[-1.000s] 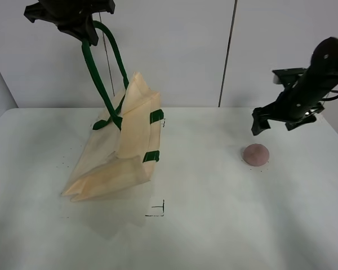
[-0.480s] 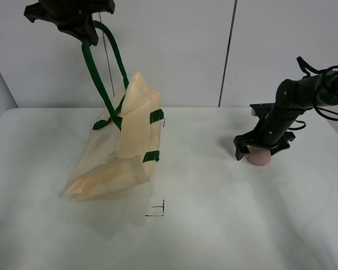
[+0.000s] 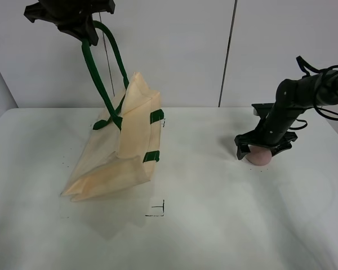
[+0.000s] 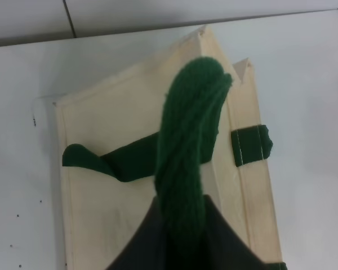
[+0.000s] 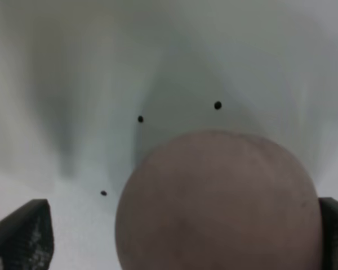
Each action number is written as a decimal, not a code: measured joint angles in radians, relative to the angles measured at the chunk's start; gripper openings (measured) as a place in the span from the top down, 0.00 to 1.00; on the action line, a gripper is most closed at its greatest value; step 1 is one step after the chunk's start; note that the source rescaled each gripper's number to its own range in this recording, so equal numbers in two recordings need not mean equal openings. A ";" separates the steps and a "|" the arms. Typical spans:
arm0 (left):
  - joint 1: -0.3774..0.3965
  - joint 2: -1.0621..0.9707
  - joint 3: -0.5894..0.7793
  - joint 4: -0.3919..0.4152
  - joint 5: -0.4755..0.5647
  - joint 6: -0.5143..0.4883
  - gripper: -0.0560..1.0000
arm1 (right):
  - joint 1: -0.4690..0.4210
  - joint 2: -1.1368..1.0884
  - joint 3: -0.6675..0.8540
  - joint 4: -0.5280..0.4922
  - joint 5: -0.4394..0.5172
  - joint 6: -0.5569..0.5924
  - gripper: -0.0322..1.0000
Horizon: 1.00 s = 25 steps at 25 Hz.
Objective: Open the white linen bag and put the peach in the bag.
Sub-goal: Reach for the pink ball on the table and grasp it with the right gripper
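Observation:
The white linen bag (image 3: 119, 149) hangs by one dark green handle (image 3: 96, 67) from my left gripper (image 3: 79, 25), which is shut on the strap high at the back left; the bag's bottom rests on the table. In the left wrist view the green strap (image 4: 188, 146) runs down to the cream bag (image 4: 124, 129), whose top is pulled partly open. The peach (image 3: 259, 157) lies on the table at the right. My right gripper (image 3: 263, 150) is lowered over it, open, one finger on each side. The right wrist view shows the peach (image 5: 217, 202) between the fingertips (image 5: 22, 236).
The white table (image 3: 214, 225) carries small black corner marks (image 3: 158, 209) in front of the bag. A grey wall with a vertical seam (image 3: 228, 53) stands behind. Small black specks (image 5: 217, 105) dot the table in front of the peach.
My right gripper came down from above and right of the peach and now straddles it. The left gripper and the bag have not moved.

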 joint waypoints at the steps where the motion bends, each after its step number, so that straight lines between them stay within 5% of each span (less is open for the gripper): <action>1: 0.000 0.000 0.000 0.000 0.000 0.000 0.95 | 0.000 0.000 -0.008 -0.001 0.011 0.001 0.00; 19: 0.000 0.000 0.000 0.000 0.000 0.000 0.95 | 0.000 0.045 -0.037 -0.061 -0.001 0.085 0.03; 21: 0.000 0.000 0.000 0.000 0.000 0.000 0.95 | 0.000 0.047 -0.037 -0.061 -0.002 0.078 0.19; 25: 0.000 -0.003 0.000 0.000 0.000 0.000 0.95 | 0.000 0.042 -0.037 -0.057 0.007 0.076 0.83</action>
